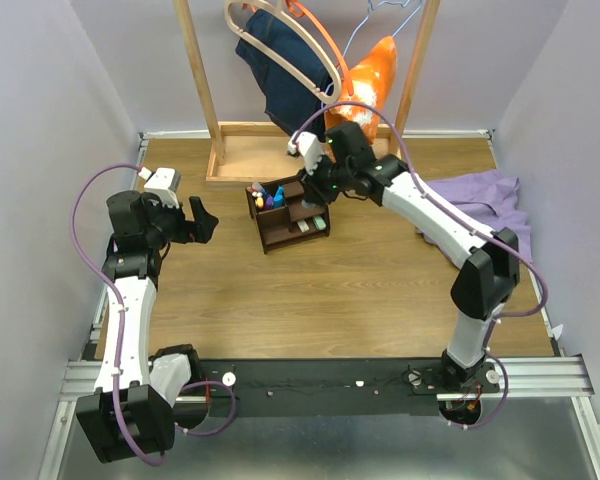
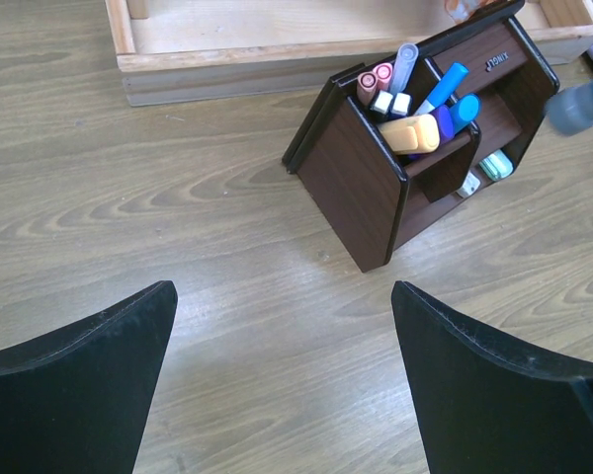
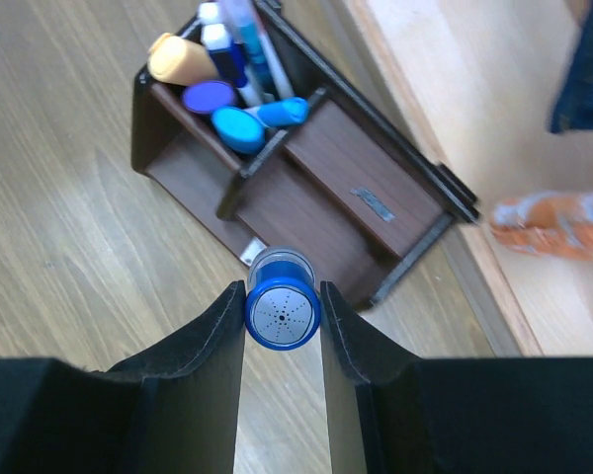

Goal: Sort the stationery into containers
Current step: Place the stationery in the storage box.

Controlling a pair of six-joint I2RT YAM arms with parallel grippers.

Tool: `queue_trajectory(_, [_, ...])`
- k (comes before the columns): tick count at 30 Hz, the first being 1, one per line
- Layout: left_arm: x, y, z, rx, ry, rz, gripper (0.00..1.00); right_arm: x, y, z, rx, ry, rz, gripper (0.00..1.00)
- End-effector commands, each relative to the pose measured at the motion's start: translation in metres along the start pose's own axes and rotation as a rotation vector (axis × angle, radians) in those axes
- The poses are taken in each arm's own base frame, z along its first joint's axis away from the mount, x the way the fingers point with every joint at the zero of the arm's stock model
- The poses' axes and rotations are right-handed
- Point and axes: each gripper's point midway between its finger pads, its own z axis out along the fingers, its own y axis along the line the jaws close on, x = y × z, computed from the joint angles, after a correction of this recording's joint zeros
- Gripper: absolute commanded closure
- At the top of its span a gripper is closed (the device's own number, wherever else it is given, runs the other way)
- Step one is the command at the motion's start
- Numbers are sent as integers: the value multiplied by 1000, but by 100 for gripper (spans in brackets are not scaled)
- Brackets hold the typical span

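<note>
The dark brown wooden organizer [image 1: 280, 228] stands mid-table, with its upright slots holding several pens and highlighters [image 3: 210, 97]. My right gripper [image 3: 283, 314] is shut on a blue-capped clear cylinder [image 3: 283, 308], holding it upright just above the organizer's [image 3: 326, 168] front low compartments. In the top view this gripper [image 1: 313, 192] hovers over the organizer's right side. My left gripper [image 2: 282, 375] is open and empty, left of and apart from the organizer [image 2: 361, 183]; it also shows in the top view [image 1: 202, 222]. The blue-capped item shows blurred in the left wrist view [image 2: 581, 104].
The light-wood clothes rack's base [image 1: 242, 165] lies right behind the organizer, with a dark blue garment [image 1: 280, 85] and an orange one [image 1: 368, 75] hanging above. A purple cloth [image 1: 485, 200] lies at the right edge of the table.
</note>
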Motion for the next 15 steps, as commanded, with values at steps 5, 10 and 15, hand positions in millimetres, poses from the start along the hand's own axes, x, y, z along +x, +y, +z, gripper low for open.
queue_trajectory(5, [0,-4,-6,6,-21,-2,1,-3,1,33,42,34,-56,67])
queue_trajectory(10, [4,-4,-5,9,-18,-14,1,1,-6,42,75,49,-58,67])
queue_trajectory(15, [6,-3,-3,11,-17,-21,1,7,-7,52,74,64,-67,66])
